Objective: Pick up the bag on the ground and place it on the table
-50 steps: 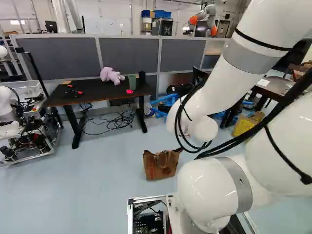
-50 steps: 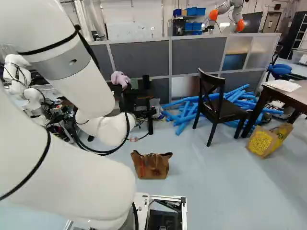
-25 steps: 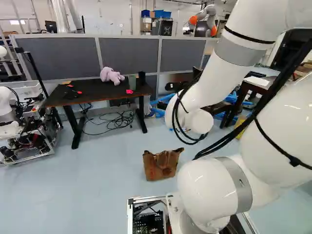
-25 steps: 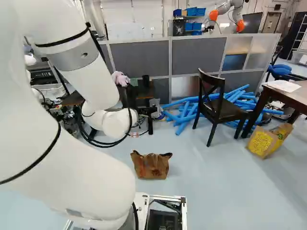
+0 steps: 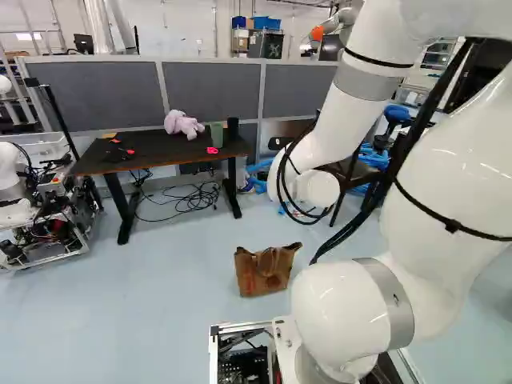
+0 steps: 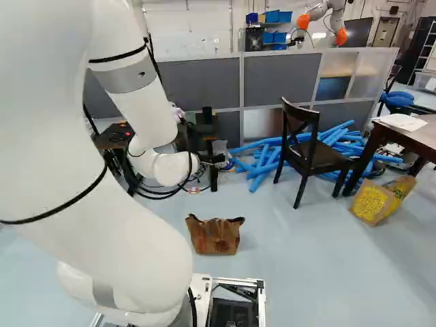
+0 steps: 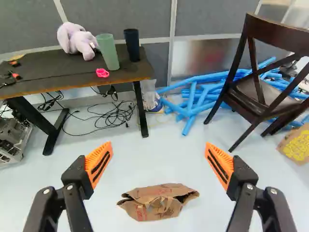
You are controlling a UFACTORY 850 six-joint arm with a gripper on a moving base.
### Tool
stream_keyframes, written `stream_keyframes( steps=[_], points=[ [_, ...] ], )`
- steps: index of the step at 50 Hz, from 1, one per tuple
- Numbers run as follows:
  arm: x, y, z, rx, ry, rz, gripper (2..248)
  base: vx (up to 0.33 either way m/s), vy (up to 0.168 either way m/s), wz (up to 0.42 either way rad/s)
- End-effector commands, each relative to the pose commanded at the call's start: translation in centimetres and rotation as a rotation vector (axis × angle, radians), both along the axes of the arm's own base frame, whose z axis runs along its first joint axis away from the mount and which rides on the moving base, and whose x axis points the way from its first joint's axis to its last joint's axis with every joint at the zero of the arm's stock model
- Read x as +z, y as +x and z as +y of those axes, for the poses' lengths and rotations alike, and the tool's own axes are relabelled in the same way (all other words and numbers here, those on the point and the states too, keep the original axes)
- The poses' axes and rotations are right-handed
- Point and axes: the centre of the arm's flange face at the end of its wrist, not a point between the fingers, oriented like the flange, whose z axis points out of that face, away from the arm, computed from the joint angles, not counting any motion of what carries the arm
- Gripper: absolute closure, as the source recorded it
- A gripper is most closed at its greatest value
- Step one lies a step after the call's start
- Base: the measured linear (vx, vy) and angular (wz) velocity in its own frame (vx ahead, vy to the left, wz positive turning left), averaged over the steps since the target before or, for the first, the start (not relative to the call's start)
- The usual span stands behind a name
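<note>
Swung arm [image 5: 340, 128] forward, held gripper [image 7: 158, 144] wide open, faced bag [image 7: 158, 202] well beyond, lying lengthwise from finger to finger.

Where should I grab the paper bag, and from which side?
I'd come from above and pinch the middle of the bag's upper rim. It stands upright, its top long and narrow, so the fingers should probably close across the narrow way. The open gripper now spans its long way, so a quarter turn looks needed.

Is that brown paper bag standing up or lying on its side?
Upright: the brown paper bag has its bottom on the floor, its mouth on top.
</note>
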Motion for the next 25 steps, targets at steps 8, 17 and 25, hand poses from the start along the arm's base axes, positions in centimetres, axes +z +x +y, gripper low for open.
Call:
stream_keyframes(
  steps=[8,17,25],
  points=[
    [-1.0,1.0,-0.1,-0.016,0.006,0.049,3,0.000,0.000,0.000],
    [-2.1,2.2,-0.2,-0.034,0.013,0.104,3,0.000,0.000,0.000],
    [-3.2,3.2,-0.2,-0.048,0.019,0.151,3,0.000,0.000,0.000]
  ],
)
